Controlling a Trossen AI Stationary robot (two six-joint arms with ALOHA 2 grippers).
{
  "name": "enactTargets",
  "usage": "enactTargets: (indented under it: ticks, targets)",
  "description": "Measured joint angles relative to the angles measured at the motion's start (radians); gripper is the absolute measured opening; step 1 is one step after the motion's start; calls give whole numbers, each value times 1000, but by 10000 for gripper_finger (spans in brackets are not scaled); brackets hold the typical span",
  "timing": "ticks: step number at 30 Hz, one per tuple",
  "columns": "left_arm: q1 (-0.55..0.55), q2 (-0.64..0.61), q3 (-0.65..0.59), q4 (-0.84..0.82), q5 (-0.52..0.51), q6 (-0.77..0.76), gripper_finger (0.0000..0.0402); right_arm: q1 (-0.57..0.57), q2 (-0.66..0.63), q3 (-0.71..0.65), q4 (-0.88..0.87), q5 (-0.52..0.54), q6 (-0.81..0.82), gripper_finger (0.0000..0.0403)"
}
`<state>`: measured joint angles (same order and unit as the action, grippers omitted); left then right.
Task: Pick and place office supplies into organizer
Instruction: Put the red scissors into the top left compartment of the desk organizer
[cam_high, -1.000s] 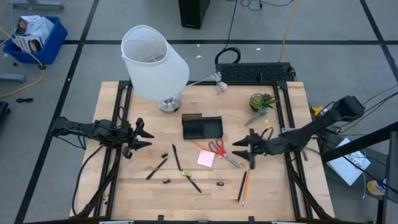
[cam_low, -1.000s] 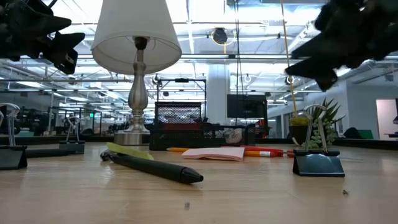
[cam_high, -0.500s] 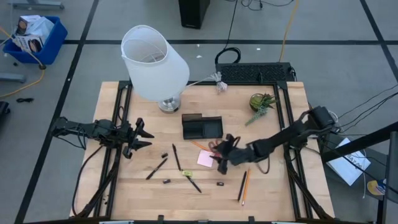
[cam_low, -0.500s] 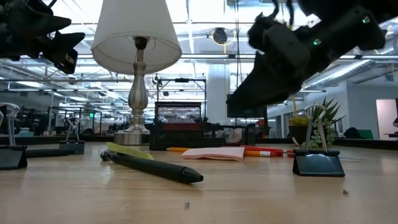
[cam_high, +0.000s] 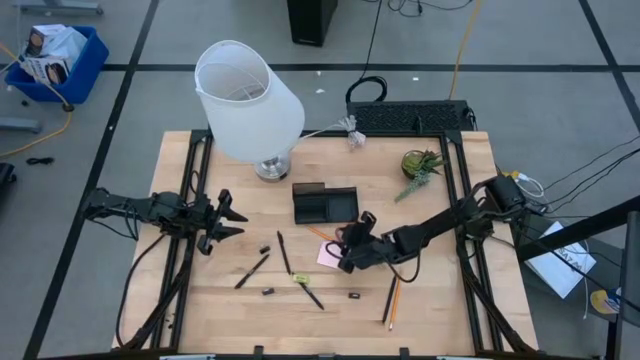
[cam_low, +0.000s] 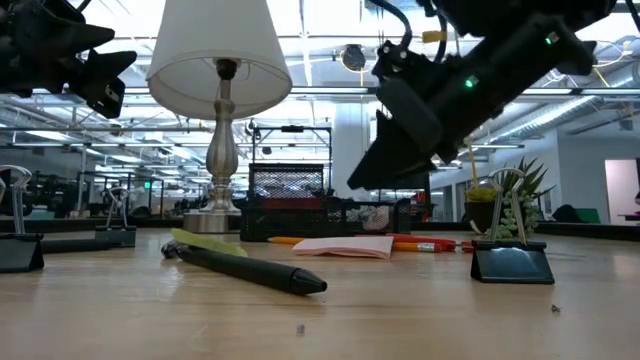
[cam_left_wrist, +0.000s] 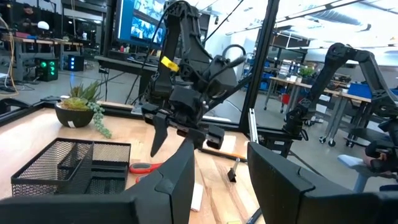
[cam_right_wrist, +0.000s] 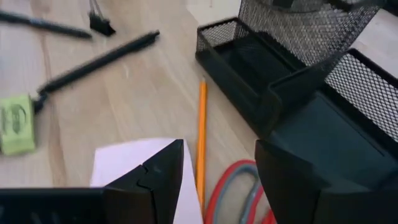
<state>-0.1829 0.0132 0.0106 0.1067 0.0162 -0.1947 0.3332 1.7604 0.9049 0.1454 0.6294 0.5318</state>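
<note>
My right gripper (cam_high: 347, 252) hangs open and tipped downward, a little above the red-handled scissors (cam_right_wrist: 231, 186) and the pink sticky-note pad (cam_high: 330, 256). An orange pencil (cam_right_wrist: 201, 134) lies on the table just ahead of its fingers, and past that stands the black mesh organizer (cam_high: 325, 204). In the low view this gripper (cam_low: 385, 160) is clear of the pad (cam_low: 345, 245). Black pens (cam_high: 283, 253), a small yellow-green block (cam_high: 302, 280) and two pencils (cam_high: 391, 298) lie flat on the wood. My left gripper (cam_high: 226, 221) waits open at the table's left side.
A white-shaded lamp (cam_high: 250, 100) stands at the far left, and a small potted plant (cam_high: 420, 165) at the far right. Small black binder clips (cam_high: 268, 291) are scattered near the front, one close to the low camera (cam_low: 510, 258). Bare wood lies toward the near edge.
My right gripper has swung from the table's right side toward the left, over the scissors and pad. It has sunk a little and tipped its fingers downward. It was fast at first and has nearly stopped in the last half second. Nothing on the table has moved.
</note>
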Motion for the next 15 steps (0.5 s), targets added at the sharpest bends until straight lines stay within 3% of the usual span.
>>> enactTargets:
  ticks: [8,15]
  targets:
    - [0,0,0,0,0,0,152,4,22,1,3,-1,29,152]
    - [0,0,0,0,0,0,152,1,103,0,25,-14,40,155]
